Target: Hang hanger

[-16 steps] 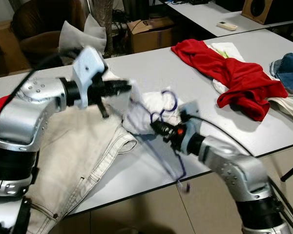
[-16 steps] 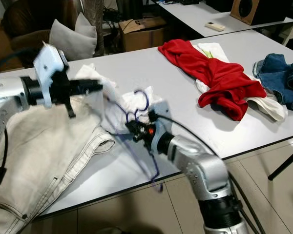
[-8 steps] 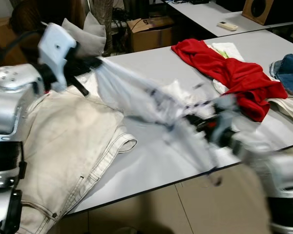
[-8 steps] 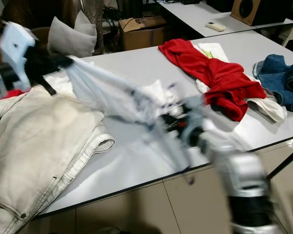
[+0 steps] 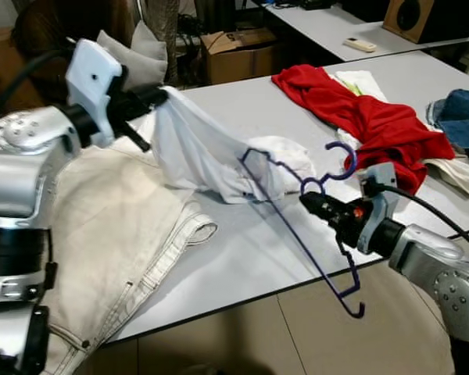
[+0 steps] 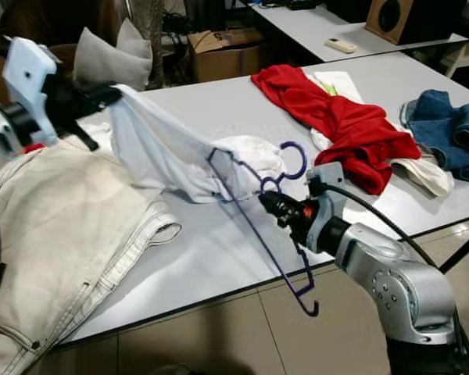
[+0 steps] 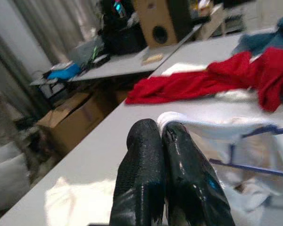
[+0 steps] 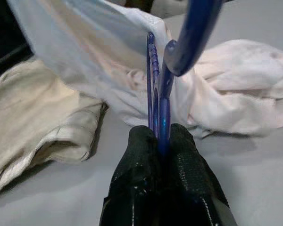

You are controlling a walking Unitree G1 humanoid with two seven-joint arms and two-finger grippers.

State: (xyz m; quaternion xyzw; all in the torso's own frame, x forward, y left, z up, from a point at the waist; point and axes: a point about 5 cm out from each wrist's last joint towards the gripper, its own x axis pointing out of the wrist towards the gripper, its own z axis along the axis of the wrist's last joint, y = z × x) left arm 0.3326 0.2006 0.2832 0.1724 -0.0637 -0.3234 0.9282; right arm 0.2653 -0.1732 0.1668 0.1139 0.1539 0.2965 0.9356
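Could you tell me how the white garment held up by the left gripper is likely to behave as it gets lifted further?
The thin white cloth garment is probably floppy: it sags from the left gripper. It likely weighs little. It may snag, since the blue wire hanger in the right gripper pokes into it.

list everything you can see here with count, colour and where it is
hanger: 1, blue, held over the table's front edge, one end in the white garment
white garment: 1, white, lifted at one corner, rest on the table
trousers: 1, cream, table's left, hanging off the front
red garment: 1, red, table's right
jeans: 1, blue, far right
table: 1, grey
cardboard box: 1, brown, behind the table
pillow: 1, grey, back left
left gripper: shut on the white garment
right gripper: shut on the hanger
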